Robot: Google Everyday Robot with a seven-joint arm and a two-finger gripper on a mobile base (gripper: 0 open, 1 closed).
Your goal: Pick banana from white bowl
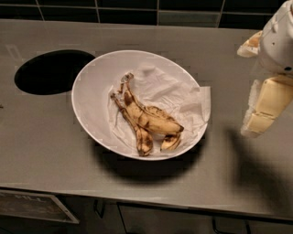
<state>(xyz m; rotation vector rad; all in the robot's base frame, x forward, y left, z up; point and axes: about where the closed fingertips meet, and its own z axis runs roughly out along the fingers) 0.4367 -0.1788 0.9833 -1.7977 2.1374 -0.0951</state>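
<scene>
The banana is a limp yellow peel with brown spots, lying in the white bowl on a crumpled white paper sheet. The bowl sits mid-counter. My gripper hangs above the counter at the right edge of the view, to the right of the bowl and apart from it. Its two cream fingers are spread apart and hold nothing.
A dark oval hole is cut in the grey counter left of the bowl. Dark wall tiles run along the back. The counter's front edge, with cabinet fronts below, is near the bottom.
</scene>
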